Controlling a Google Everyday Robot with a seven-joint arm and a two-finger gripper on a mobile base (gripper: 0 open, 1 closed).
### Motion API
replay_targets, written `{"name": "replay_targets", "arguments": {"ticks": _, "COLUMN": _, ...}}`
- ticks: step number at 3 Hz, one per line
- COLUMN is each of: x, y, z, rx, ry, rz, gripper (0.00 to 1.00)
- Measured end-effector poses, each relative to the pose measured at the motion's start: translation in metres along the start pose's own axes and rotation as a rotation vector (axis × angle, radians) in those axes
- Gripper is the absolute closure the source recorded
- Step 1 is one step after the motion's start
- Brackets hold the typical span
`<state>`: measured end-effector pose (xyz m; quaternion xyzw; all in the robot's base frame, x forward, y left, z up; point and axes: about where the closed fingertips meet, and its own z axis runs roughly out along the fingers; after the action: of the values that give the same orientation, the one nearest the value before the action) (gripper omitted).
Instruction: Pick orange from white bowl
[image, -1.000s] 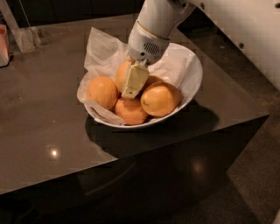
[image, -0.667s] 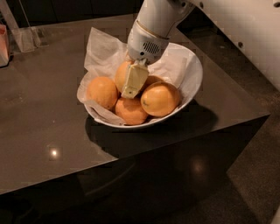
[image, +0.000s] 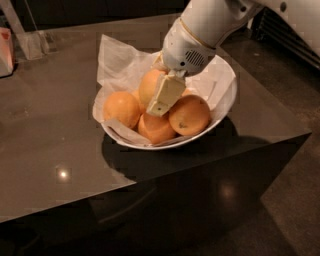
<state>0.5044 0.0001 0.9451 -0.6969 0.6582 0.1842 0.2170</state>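
Note:
The white bowl (image: 226, 102), lined with crumpled white paper (image: 118, 64), stands on the dark table and holds several oranges. The orange (image: 148, 85), pale and egg-shaped, stands tallest at the back of the pile. My gripper (image: 154, 102) reaches down from the upper right into the bowl and is shut on this orange. One cream finger (image: 165, 95) lies across its right front; the other is hidden behind the fruit. The orange still rests among the others.
Three deeper-orange fruits lie around it: left (image: 121, 108), front (image: 156, 128), right (image: 189, 115). The table's front edge (image: 200, 160) runs just below the bowl. A clear holder (image: 31, 40) and a pink object (image: 5, 50) stand at the far left.
The view is the same. The gripper and the orange have moved a little to the right in the bowl; the right fruit has shifted too.

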Motion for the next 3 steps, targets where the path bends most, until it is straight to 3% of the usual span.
{"name": "replay_targets", "arguments": {"ticks": 1, "x": 0.003, "y": 0.014, "z": -0.014, "rx": 0.055, "ry": -0.043, "rz": 0.004, "gripper": 1.0}}
{"name": "replay_targets", "arguments": {"ticks": 3, "x": -0.008, "y": 0.015, "z": -0.017, "rx": 0.048, "ry": -0.044, "rz": -0.012, "gripper": 1.0}}
